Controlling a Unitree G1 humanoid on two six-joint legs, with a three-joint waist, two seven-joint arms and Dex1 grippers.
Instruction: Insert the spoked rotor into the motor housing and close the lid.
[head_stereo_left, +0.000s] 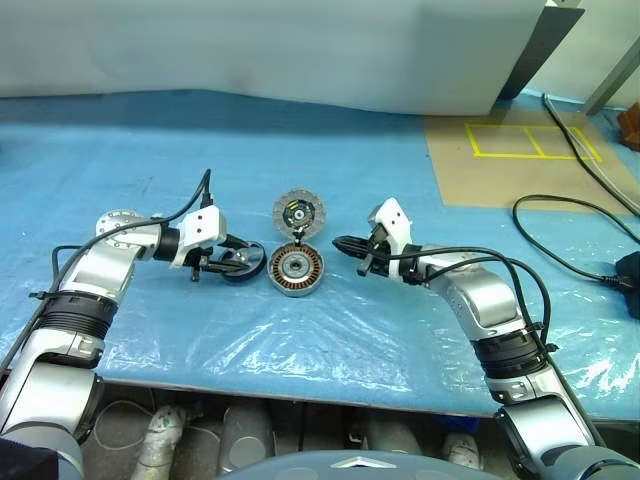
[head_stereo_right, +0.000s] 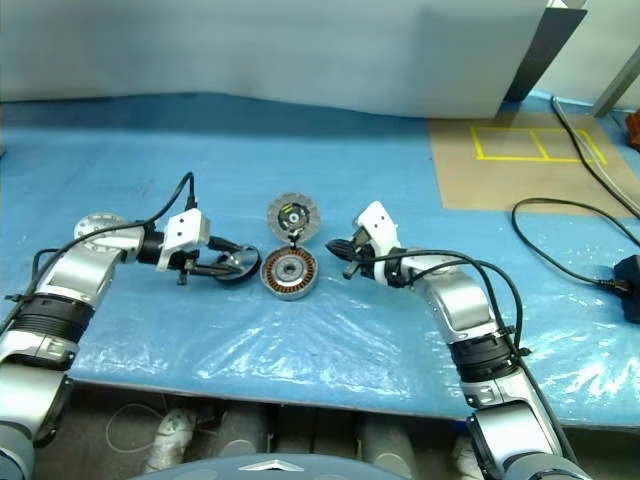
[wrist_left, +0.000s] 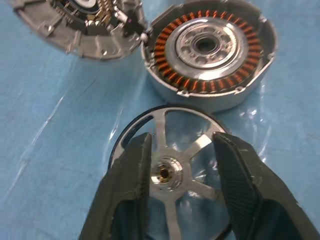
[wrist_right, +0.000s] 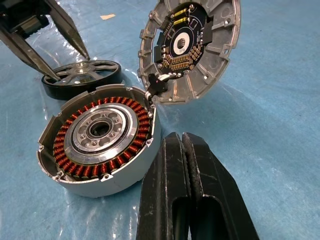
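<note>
Left gripper (wrist_left: 181, 150) sits over the spoked rotor (wrist_left: 172, 172), fingers parted on either side of the hub, tips down among the spokes and not pinching it; the rotor lies flat on the blue sheet (head_stereo_left: 330, 330). Just beside it, the motor housing (wrist_right: 100, 140) stands open side up, copper winding showing. The lid (wrist_right: 190, 47) leans tilted at the housing's far edge, dark inner face exposed. Right gripper (wrist_right: 182, 145), fingers pressed together and empty, hovers near the housing's other side

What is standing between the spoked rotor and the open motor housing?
Nothing visible does. The spoked rotor lies on the blue sheet beside the motor housing, whose lid is swung open; the left gripper straddles the rotor's hub.
</note>
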